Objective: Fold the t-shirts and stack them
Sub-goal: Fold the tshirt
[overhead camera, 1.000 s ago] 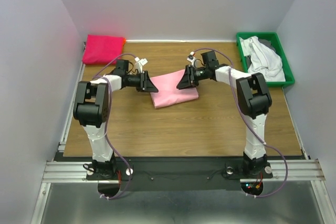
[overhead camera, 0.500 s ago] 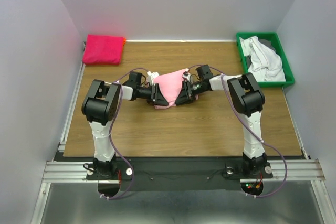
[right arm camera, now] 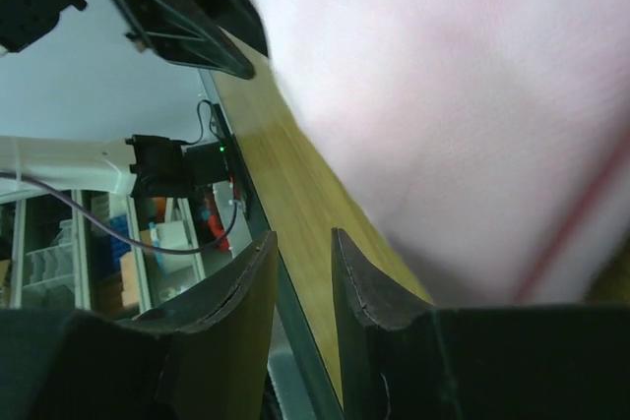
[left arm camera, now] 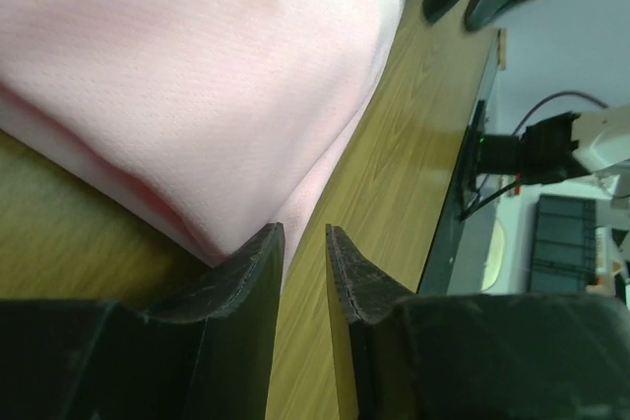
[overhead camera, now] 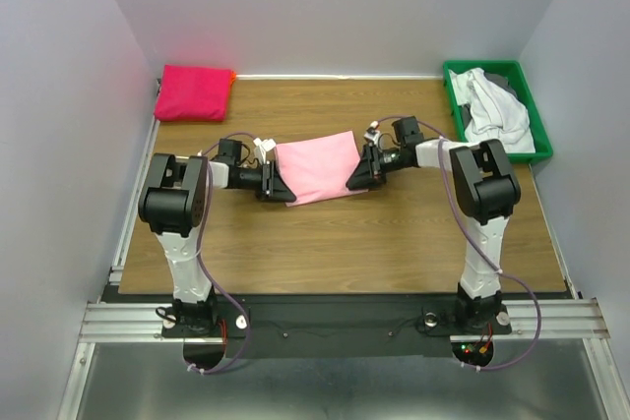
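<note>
The folded light pink t-shirt lies flanked: left gripper at its 9 o'clock edge, right gripper at 3 o'clock (each pair of fingers narrowly parted, gripping nothing).

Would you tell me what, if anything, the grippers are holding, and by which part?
Nothing, it seems: left gripper and right gripper sit at the ends of the light pink t-shirt, jaws slightly apart, no cloth between.

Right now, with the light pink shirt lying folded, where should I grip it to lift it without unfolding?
Grip its two short ends: left gripper from the left, right gripper from the right, low along the table. The light pink shirt lies flat, its long side running between them, so end grips should keep the fold.
</note>
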